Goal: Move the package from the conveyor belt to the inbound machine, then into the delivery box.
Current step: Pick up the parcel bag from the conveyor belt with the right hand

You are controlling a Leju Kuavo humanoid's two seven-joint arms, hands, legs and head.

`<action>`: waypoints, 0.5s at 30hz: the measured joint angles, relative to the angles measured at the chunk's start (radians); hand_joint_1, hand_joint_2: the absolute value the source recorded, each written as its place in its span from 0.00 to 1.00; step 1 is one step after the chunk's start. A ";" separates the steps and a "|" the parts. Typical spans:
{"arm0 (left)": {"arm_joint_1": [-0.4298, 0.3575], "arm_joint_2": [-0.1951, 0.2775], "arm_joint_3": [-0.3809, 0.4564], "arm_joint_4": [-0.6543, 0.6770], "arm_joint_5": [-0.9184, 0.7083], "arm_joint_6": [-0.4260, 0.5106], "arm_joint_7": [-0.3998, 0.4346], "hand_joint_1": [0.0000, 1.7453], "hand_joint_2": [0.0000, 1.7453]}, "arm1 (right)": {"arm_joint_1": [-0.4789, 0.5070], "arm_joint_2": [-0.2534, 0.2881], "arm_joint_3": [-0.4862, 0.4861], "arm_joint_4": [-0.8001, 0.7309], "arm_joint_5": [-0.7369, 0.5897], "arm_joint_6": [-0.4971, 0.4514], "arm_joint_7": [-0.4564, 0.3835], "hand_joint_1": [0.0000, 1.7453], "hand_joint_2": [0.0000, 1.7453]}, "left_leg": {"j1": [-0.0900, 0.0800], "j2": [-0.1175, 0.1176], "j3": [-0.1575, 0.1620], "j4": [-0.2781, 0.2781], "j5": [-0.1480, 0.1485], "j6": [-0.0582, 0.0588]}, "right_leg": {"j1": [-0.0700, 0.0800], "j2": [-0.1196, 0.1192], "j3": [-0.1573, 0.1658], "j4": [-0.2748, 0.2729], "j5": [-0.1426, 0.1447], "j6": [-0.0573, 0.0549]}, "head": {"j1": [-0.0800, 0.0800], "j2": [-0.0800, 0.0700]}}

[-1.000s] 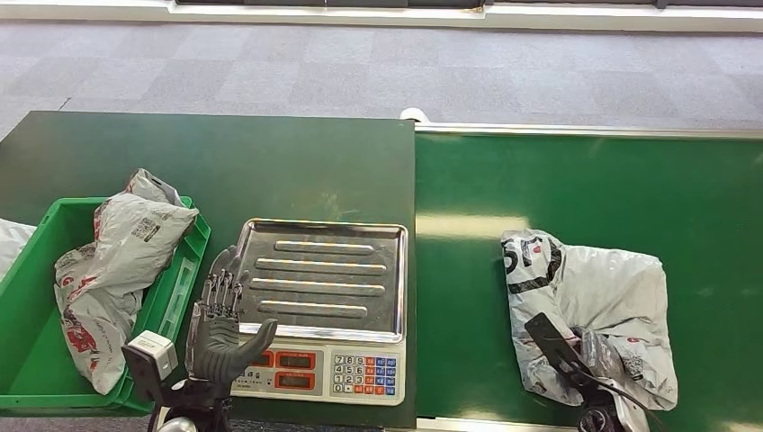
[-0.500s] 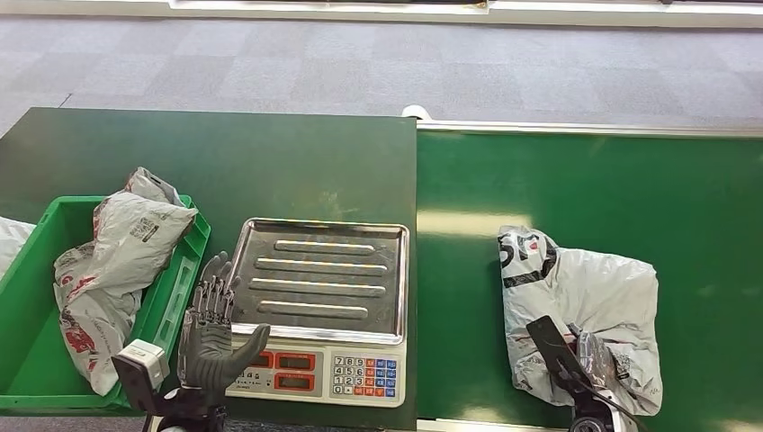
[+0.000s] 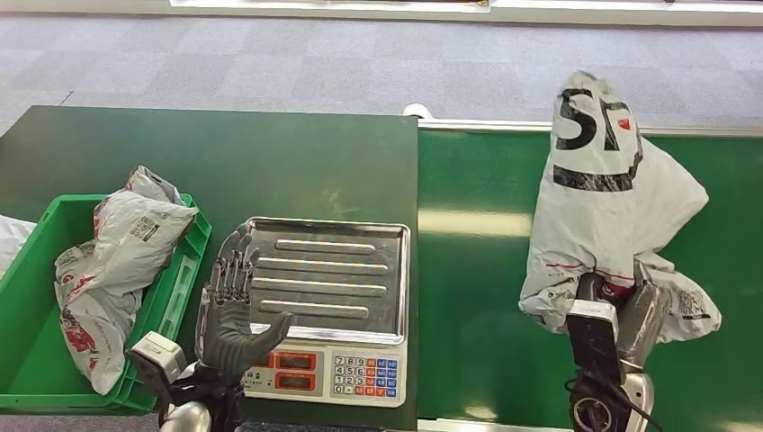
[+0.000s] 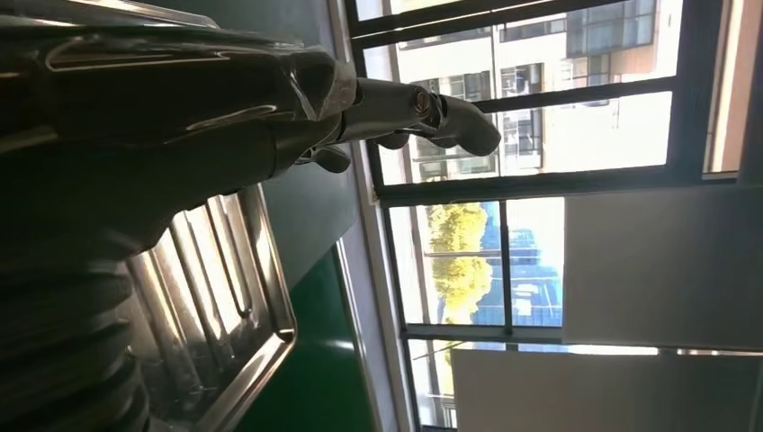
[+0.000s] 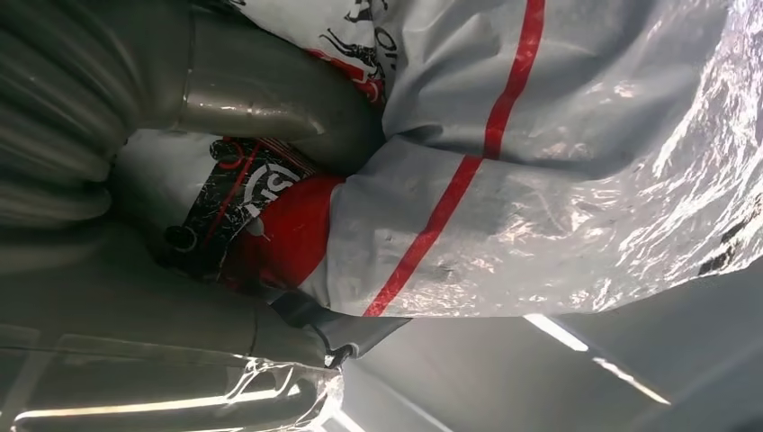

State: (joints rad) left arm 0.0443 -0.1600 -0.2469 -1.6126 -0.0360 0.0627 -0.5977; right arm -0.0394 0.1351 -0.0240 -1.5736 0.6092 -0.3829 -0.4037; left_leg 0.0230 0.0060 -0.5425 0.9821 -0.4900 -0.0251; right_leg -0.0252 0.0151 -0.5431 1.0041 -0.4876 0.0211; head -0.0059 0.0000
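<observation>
Nearest to me, my left hand (image 3: pixel 229 319) waits at the near left corner of the scale (image 3: pixel 315 310), with its fingers apart and straight and nothing in them. I take this scale as my landmark (I judge it is the inbound machine). My right hand (image 3: pixel 621 315) is on the right of the scale, above the conveyor belt (image 3: pixel 477 270). Its fingers are clamped on the lower part of the package (image 3: pixel 607 202); in the right wrist view the thumb (image 5: pixel 270 108) presses into the grey plastic.

The package stands up from my grip, and its black printed end points away from me, farther than the scale's back edge. Half a second ago it lay flat on the belt, so it has been lifted; the left hand has moved only a little.

The step in hand is the carry from the belt to the scale. The next move calls for bringing the package leftward over the steel tray (image 3: pixel 360 261) and lowering it flat there, while I keep a firm grip because the bag is soft.

On the left of the scale, the green delivery box (image 3: pixel 27 360) already holds another grey bag (image 3: pixel 117 261).
</observation>
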 joint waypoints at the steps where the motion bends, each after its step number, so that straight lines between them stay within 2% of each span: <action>1: -0.016 0.000 -0.005 0.002 -0.002 0.002 -0.004 0.00 1.00 | -0.021 0.003 0.029 -0.019 0.011 0.011 0.013 0.99 1.00 | 0.000 0.000 0.000 0.000 0.000 0.000 | 0.000 0.000 0.000 0.000 0.000 0.000 | 0.000 0.000; 9: -0.102 0.001 -0.008 -0.006 0.039 0.027 -0.017 0.00 1.00 | -0.186 0.016 0.255 -0.051 0.143 0.189 0.181 0.99 1.00 | 0.000 -0.001 -0.001 0.000 0.001 -0.001 | 0.000 0.000 0.000 0.001 0.001 0.000 | 0.000 0.000; 15: -0.126 0.005 0.029 -0.031 0.050 0.069 -0.027 0.00 1.00 | -0.279 0.031 0.358 0.054 0.232 0.374 0.273 0.96 1.00 | 0.000 -0.001 -0.003 0.000 0.001 -0.001 | 0.000 -0.001 -0.002 0.001 0.001 0.000 | 0.000 0.000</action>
State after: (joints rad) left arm -0.0818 -0.1550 -0.2178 -1.6431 0.0138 0.1315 -0.6244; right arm -0.3182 0.1661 0.3340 -1.5198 0.8411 -0.0092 -0.1302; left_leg 0.0232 0.0048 -0.5457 0.9821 -0.4886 -0.0257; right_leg -0.0250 0.0142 -0.5450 1.0050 -0.4871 0.0210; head -0.0056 0.0000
